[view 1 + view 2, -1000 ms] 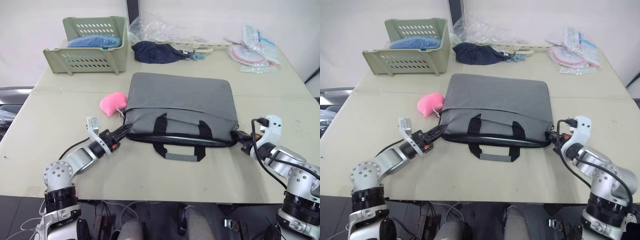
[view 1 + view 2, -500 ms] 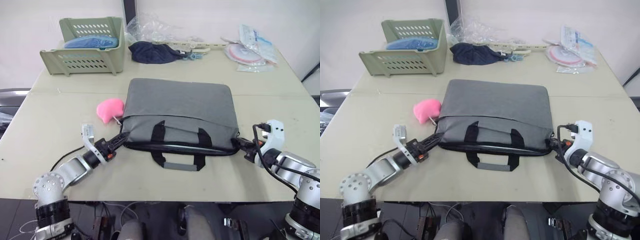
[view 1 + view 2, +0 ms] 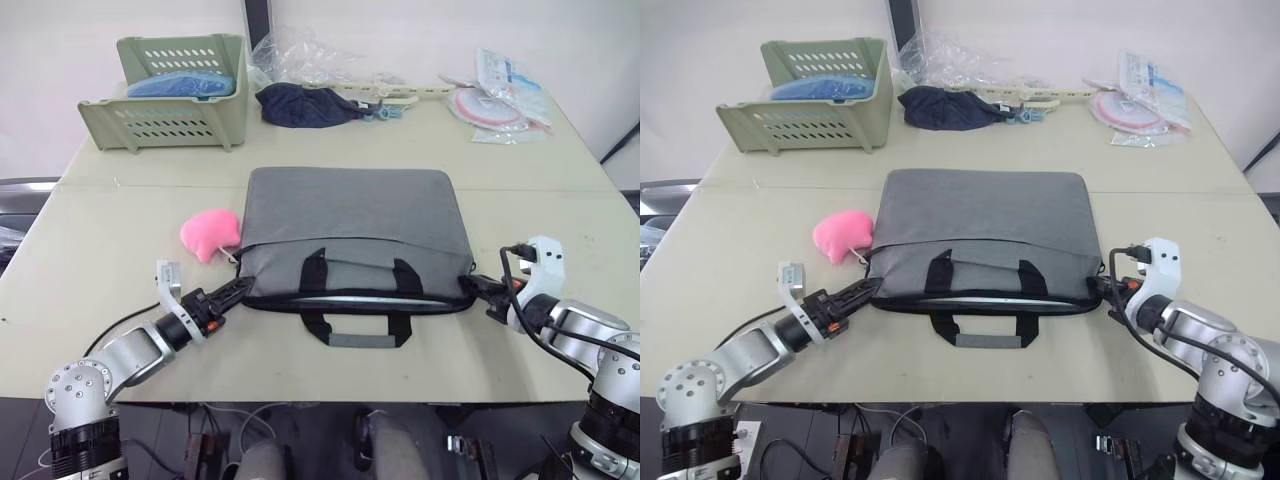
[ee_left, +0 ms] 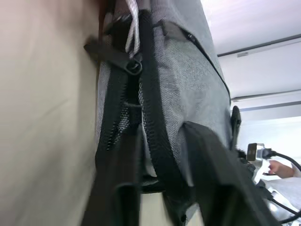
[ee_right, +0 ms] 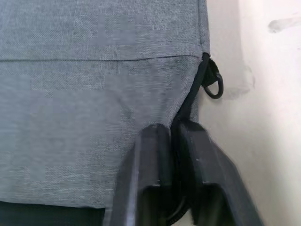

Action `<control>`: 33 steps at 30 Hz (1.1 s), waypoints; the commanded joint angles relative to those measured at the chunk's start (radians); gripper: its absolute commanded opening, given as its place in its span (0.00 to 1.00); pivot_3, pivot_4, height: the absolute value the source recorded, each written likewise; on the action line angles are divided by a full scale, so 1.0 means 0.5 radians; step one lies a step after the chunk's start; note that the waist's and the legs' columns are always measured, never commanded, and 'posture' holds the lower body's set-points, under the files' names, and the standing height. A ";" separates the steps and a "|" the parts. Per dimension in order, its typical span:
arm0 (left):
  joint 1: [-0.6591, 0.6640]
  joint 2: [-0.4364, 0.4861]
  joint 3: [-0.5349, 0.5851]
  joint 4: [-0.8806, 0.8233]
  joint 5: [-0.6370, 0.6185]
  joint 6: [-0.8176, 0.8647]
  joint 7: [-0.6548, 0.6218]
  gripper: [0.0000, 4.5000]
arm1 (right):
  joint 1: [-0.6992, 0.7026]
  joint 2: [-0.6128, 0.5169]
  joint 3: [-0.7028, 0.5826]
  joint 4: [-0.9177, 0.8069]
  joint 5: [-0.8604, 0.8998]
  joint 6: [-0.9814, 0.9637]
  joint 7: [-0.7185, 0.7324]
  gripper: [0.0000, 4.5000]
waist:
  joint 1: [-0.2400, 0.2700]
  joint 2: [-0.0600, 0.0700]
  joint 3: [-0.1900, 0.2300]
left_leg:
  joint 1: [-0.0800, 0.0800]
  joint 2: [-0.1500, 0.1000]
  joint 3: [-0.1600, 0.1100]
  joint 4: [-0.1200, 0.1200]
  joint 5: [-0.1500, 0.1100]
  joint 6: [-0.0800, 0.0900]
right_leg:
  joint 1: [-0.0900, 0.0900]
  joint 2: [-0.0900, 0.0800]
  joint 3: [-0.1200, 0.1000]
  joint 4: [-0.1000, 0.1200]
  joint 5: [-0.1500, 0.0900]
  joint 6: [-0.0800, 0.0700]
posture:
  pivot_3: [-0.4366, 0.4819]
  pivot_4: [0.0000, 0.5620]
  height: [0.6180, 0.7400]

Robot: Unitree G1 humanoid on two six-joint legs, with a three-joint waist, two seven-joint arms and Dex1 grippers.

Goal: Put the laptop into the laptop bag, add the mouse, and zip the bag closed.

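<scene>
The grey laptop bag (image 3: 350,215) lies flat in the middle of the table, its black handles (image 3: 360,335) toward me. A thin silver strip, the laptop's edge (image 3: 370,298), shows in the bag's open mouth. The mouse is out of view. At the bag's front-left corner my left gripper (image 3: 238,287) is slightly open around the black zipper edge (image 4: 157,155), just short of the zipper pull (image 4: 134,66). My right gripper (image 3: 472,287) is shut on the front-right corner, its fingers (image 5: 146,179) pinching the black trim below a metal ring (image 5: 214,87).
A pink fluffy blob (image 3: 210,232) lies against the bag's left side. At the back stand a green basket (image 3: 170,90), a dark navy cloth bundle (image 3: 305,105) and plastic packets (image 3: 505,95). The table's front edge runs just below the handles.
The bag has slid toward the table's front edge, held at both front corners, and the pink blob has come along with it. Both grippers have drawn back.
</scene>
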 commanded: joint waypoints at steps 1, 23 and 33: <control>-0.007 0.043 -0.059 -0.019 0.037 -0.006 -0.062 0.72 | 0.020 0.006 0.021 -0.047 0.019 -0.034 0.016 0.55 | -0.001 0.000 0.000 | 0.000 0.000 0.000 0.000 0.000 0.000 | 0.000 0.000 0.000 0.000 0.000 0.000 | 0.48 0.27 1.00; -0.150 1.140 0.259 -0.033 0.295 -0.041 -1.012 0.98 | -0.188 -1.062 -0.032 0.157 0.102 -0.469 0.754 0.84 | 0.005 0.003 0.004 | -0.005 0.000 0.007 0.000 -0.001 -0.003 | -0.021 0.001 0.005 0.002 0.000 -0.002 | 0.48 0.27 1.00; -0.481 1.415 0.020 -0.034 0.631 -0.229 -1.706 1.00 | -0.481 -0.991 0.515 0.007 0.046 -0.743 0.837 0.52 | -0.022 0.005 0.005 | -0.001 0.001 0.016 -0.007 -0.001 -0.003 | -0.024 0.002 0.006 0.003 -0.001 -0.003 | 0.48 0.27 1.00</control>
